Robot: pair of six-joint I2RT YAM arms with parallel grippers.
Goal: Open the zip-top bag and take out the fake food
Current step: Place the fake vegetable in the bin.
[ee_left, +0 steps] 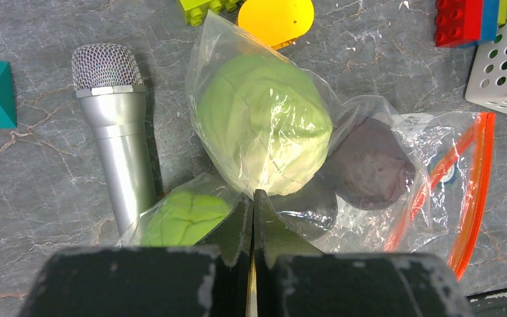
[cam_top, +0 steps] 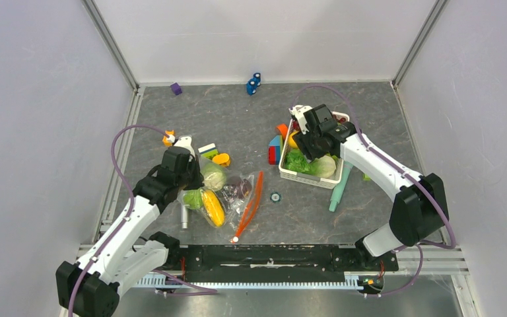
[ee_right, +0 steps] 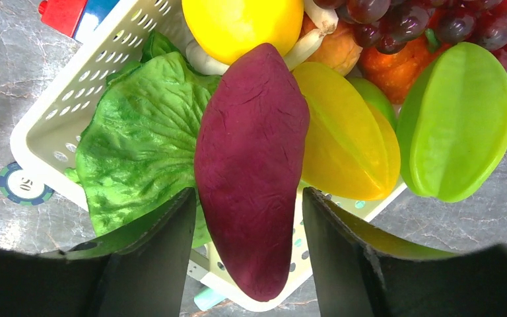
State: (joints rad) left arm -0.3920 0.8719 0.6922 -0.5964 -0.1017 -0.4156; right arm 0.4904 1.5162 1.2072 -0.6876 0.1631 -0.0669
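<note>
Clear zip-top bag (ee_left: 436, 165) of four fake foods (ee_left: 261, 122), pinched by left hand (ee_left: 254, 205), right hand (ee_right: 247, 193) open astride sweet potato (ee_right: 251, 132)

My zip-top bag (ee_left: 396, 218) bulges with food, clear and crinkled, its two red-orange zipper strips (ee_left: 475, 191) apart. Inside are the pale cabbage (ee_left: 261, 125), a round green fruit (ee_left: 181, 218), the corn cob (cam_top: 212, 207) and a dark purple eggplant (ee_left: 373, 165). The magenta sweet potato (ee_right: 251, 132) is between the jaws of my right gripper (ee_right: 247, 193), over the white basket (ee_right: 59, 112).

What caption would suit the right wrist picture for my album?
Jaws straddle a magenta sweet potato over a white basket of toy produce.
</note>
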